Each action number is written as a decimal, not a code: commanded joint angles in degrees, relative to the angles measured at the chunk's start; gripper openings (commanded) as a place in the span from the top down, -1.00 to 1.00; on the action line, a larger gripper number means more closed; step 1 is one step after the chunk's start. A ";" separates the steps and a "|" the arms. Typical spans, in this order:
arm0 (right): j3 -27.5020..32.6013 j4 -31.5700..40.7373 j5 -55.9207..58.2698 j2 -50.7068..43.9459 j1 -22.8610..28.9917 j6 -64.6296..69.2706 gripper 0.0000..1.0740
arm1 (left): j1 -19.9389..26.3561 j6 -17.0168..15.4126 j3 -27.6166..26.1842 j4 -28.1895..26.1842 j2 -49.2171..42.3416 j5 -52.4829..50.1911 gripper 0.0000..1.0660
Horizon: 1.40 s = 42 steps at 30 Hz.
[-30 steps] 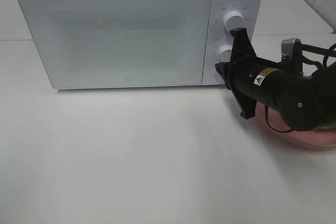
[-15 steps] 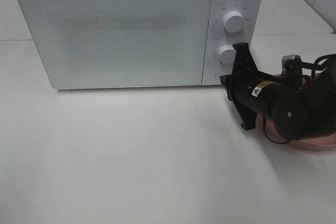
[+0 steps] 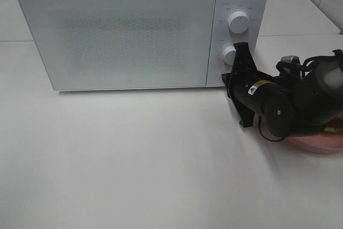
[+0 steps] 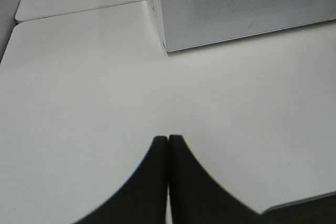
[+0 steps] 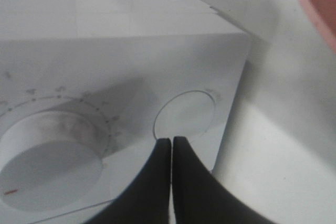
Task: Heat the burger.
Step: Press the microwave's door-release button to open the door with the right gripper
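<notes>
Only a sliver of the burger [image 3: 334,127] shows, green and yellow layers behind my right arm, on the pink plate [image 3: 320,144] at the table's right edge. The white microwave [image 3: 118,36] stands at the back with its door closed. My right gripper [image 5: 171,140] is shut and empty. Its tips sit at the edge of the round button [image 5: 185,116] at the bottom of the control panel, below the lower knob [image 3: 230,55]. In the left wrist view my left gripper [image 4: 168,139] is shut with nothing in it, held high above the table.
An upper knob [image 3: 238,21] sits above the lower one on the panel. My right arm [image 3: 278,105] lies across the plate, close to the microwave's right front corner. The white table [image 3: 134,159] stretches in front of the microwave.
My right arm has come down from the lower knob's height to the panel's bottom button and moved slightly closer to it. Both grippers stayed shut.
</notes>
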 commanded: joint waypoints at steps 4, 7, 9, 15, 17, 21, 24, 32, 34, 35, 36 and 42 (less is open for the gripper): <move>-0.80 2.75 -0.06 0.69 -0.11 -2.46 1.00 | -0.11 0.11 0.17 0.06 -1.20 -0.63 0.99; -2.06 2.52 0.11 1.49 -0.11 -2.46 1.00 | -0.11 0.11 0.17 0.06 -1.20 -0.63 0.99; -3.21 2.52 0.17 2.29 -0.11 -2.46 1.00 | -0.11 0.11 0.17 0.06 -1.20 -0.63 0.99; -3.84 5.39 -0.06 2.92 -0.11 -2.98 1.00 | -0.11 0.11 0.17 0.06 -1.20 -0.63 0.99; -4.64 5.67 0.00 3.78 -0.11 -3.32 1.00 | -0.11 0.11 0.17 0.06 -1.20 -0.63 0.99; -6.19 5.50 0.06 4.76 -0.11 -3.38 1.00 | -0.11 0.11 0.17 0.06 -1.20 -0.63 0.99; -7.33 5.44 -0.06 4.93 -0.11 -3.78 1.00 | -0.11 0.11 0.17 0.06 -1.20 -0.63 0.99; -10.54 5.73 -0.86 4.93 -0.86 -6.25 1.00 | -0.11 0.11 0.17 0.06 -1.20 -0.63 0.99; -10.54 6.30 -1.78 4.93 -0.86 -6.25 1.00 | -0.11 0.11 0.17 0.06 -1.20 -0.63 0.99; -10.54 7.05 -2.92 4.93 -0.86 -6.25 1.00 | -0.11 0.11 0.17 0.06 -1.20 -0.63 0.99; -10.54 6.99 -2.98 4.93 -0.86 -6.25 1.00 | -0.11 0.11 0.17 0.06 -1.20 -0.63 0.99; -10.54 6.93 -2.75 4.93 -0.86 -6.25 1.00 | -0.11 0.11 0.17 0.06 -1.20 -0.63 0.99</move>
